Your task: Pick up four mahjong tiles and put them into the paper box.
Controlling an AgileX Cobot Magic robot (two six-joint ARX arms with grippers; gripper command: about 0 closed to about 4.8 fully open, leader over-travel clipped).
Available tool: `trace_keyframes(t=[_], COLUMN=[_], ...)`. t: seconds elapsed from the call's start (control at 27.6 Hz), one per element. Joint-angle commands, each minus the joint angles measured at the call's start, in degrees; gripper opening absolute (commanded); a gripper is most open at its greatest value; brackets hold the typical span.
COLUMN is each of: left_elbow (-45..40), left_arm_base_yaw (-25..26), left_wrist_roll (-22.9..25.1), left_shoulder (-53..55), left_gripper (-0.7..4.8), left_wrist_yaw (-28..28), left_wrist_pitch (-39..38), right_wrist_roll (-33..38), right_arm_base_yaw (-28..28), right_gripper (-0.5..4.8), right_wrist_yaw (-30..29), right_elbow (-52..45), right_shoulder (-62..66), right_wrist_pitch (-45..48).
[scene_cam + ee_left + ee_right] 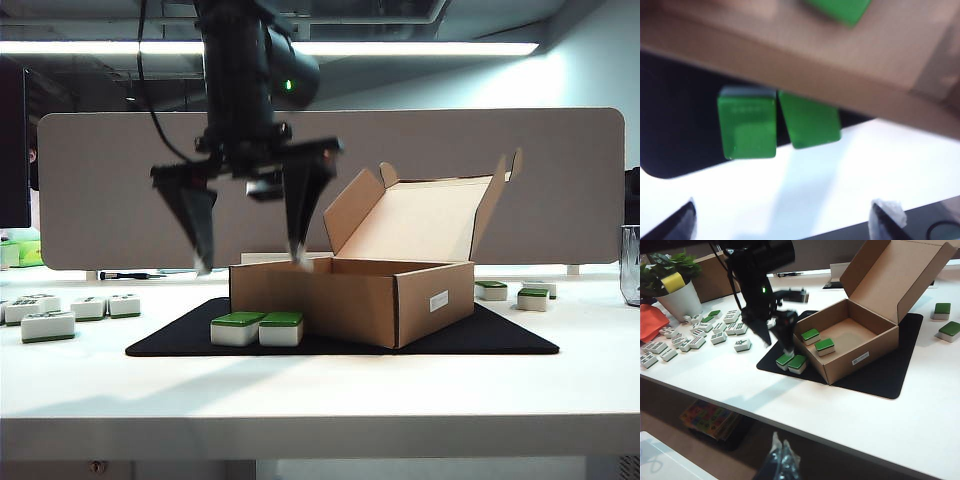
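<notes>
Tabletop (300,385) on my screen is plain white, with a black mat (500,335) laid across its middle and the paper box (350,300) standing on that mat, flap lid up and pale inside. From the right wrist view I count 2 mahjong tiles (817,341) green side up on the box floor, and 2 more tiles (257,328) sit side by side on the mat, just beside the box's outer wall. My left gripper (250,262) hangs in the air above those 2, near the box's corner, its jaws spread wide and holding nothing. The right gripper (780,460) sits high and out beyond the tabletop's near edge; only dark tips pressed close together show, and I can't tell its state for sure. Loose tiles (695,337) lie scattered over the left part of the tabletop, next to a potted plant (675,285). A long grey partition (560,190) closes off the rear of the tabletop, with strip lighting (420,47) along the ceiling behind it
</notes>
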Motion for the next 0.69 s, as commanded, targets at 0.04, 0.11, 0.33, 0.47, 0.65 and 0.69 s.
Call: trace_keyframes(t=[0.04, 0.11, 0.33, 0.47, 0.65, 0.69], left_elbow=[-3.08, -3.56, -3.58, -3.58, -3.72, -3.72], left_arm_base_yaw=[-0.79, -1.25, -2.08, -2.56, -2.89, -2.89], left_wrist_roll=[-0.11, -0.13, -0.13, -0.11, -0.11, -0.11], left_shoulder=[0.22, 0.61, 0.66, 1.22, 2.1, 2.29], left_gripper=[4.44, 4.45, 4.79, 4.79, 4.79, 4.79], left_wrist_yaw=[-3.74, -7.34, -7.69, -7.69, -7.89, -7.89], left_wrist_pitch=[1.68, 4.0, 7.8, 7.93, 9.11, 9.14], right_wrist_roll=[0.04, 0.04, 0.04, 0.04, 0.04, 0.04], right_arm_base_yaw=[-0.02, -0.02, -0.02, -0.02, -0.02, -0.02], right_gripper=[-0.01, -0.01, -0.01, -0.01, -0.01, -0.01], right_wrist_yaw=[-0.15, -0.15, -0.15, -0.15, -0.15, -0.15], right_elbow=[0.13, 0.13, 0.13, 0.13, 0.13, 0.13], right_shoulder=[-0.68, -0.68, -0.68, -0.68, -0.68, -0.68], right_wrist_pitch=[0.72, 0.72, 0.72, 0.74, 0.72, 0.72])
